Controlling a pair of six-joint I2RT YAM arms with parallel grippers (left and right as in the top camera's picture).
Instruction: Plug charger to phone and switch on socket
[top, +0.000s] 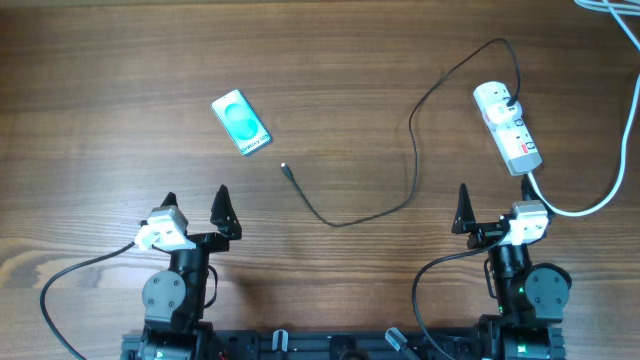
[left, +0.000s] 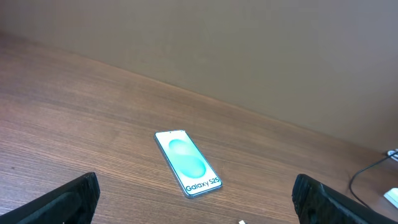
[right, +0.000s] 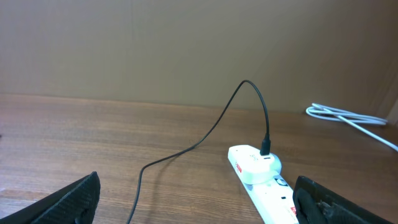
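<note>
A: Left gripper (top: 195, 198) and right gripper (top: 495, 205) both gape wide, holding nothing, at the near edge.

B: What might fail?

A: The white socket (top: 507, 125), far right, may slide under a switch press. The limp black charger (top: 413, 150) could drag. The teal-screened phone (top: 241, 123), flat and angled centre-left, may skid as the tiny connector (top: 284, 168), lying near it, pushes in.

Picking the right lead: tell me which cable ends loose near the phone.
The thin black cable; its tip lies free near the phone. The thick white cord leaves the socket rightward.
</note>
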